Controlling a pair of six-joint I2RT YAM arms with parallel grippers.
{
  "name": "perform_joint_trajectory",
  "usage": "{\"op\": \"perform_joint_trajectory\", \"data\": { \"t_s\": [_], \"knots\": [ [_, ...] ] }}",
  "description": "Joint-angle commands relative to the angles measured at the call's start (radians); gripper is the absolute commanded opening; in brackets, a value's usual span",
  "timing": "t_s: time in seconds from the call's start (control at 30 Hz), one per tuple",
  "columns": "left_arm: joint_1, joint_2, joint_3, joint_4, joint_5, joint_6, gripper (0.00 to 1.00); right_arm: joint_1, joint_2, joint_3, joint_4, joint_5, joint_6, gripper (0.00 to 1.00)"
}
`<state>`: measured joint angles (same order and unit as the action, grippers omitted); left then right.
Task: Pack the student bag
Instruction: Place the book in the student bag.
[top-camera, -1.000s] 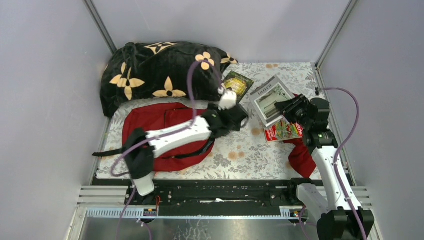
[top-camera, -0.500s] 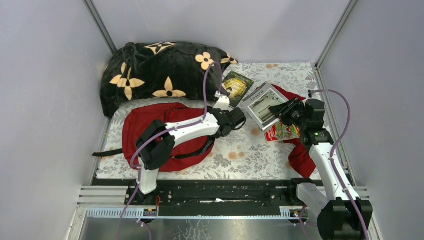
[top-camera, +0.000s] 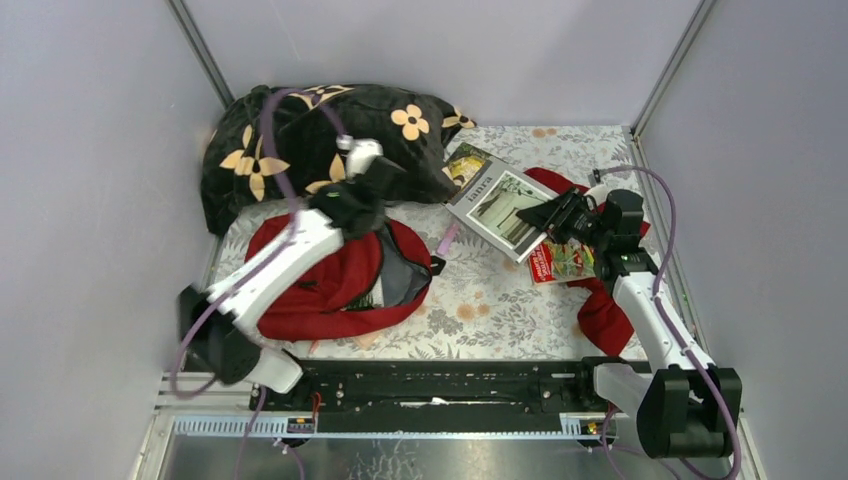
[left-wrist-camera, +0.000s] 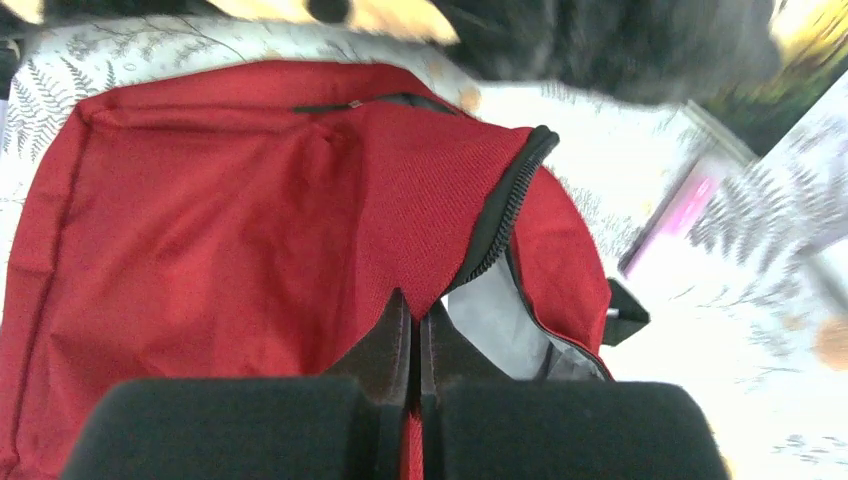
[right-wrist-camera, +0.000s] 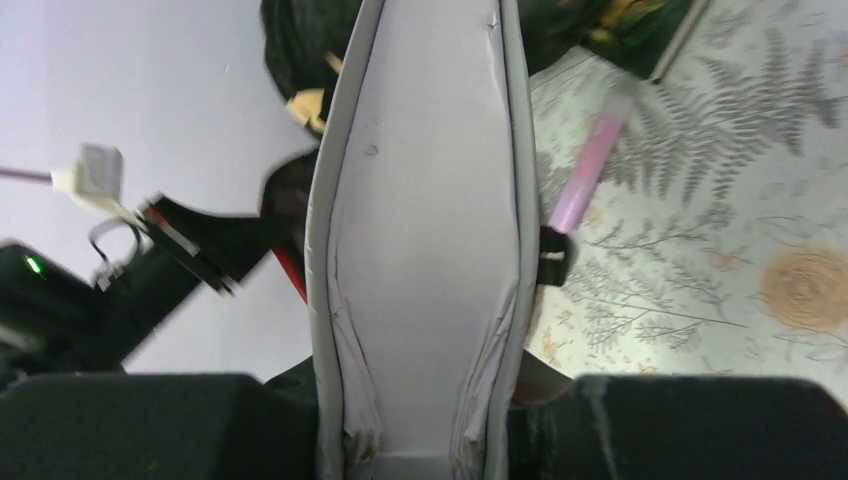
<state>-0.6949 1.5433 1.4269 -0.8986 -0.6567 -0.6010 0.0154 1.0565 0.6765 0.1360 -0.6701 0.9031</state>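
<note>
Our left claw (left-wrist-camera: 411, 312) pinches open the large dark-red fabric backpack (top-camera: 320, 300), its mouth left of our right claw (top-camera: 555, 214), which holds a grey-covered book (top-camera: 497, 203) out toward it.

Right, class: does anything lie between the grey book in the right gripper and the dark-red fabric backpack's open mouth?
Only a thin pink pen on the floral cloth, beside the grey book. The left gripper holds the dark-red fabric backpack open.
</note>
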Motion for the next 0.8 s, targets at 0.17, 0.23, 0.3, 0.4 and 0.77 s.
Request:
{"op": "perform_joint_trajectory", "data": {
  "t_s": [0.17, 0.23, 0.3, 0.4, 0.77],
  "knots": [
    [0.319, -0.345, -0.128, 0.209, 0.582, 0.198, 0.0, 0.329, 0.172, 0.085, 0.21, -0.254, -0.015, 0.06],
    [0.332, -0.363, -0.151, 0.229, 0.621, 0.186, 0.0, 0.378, 0.219, 0.071, 0.288, -0.254, 0.03, 0.06],
    [0.342, -0.383, -0.182, 0.255, 0.651, 0.18, 0.0, 0.393, 0.277, 0.065, 0.352, -0.257, 0.068, 0.06],
    [0.345, -0.402, -0.22, 0.29, 0.736, 0.206, 0.0, 0.421, 0.374, 0.125, 0.322, -0.256, 0.047, 0.06],
    [0.352, -0.447, -0.217, 0.324, 0.735, 0.232, 0.0, 0.56, 0.663, 0.392, 0.192, -0.345, -0.01, 0.11]
  ]
}}
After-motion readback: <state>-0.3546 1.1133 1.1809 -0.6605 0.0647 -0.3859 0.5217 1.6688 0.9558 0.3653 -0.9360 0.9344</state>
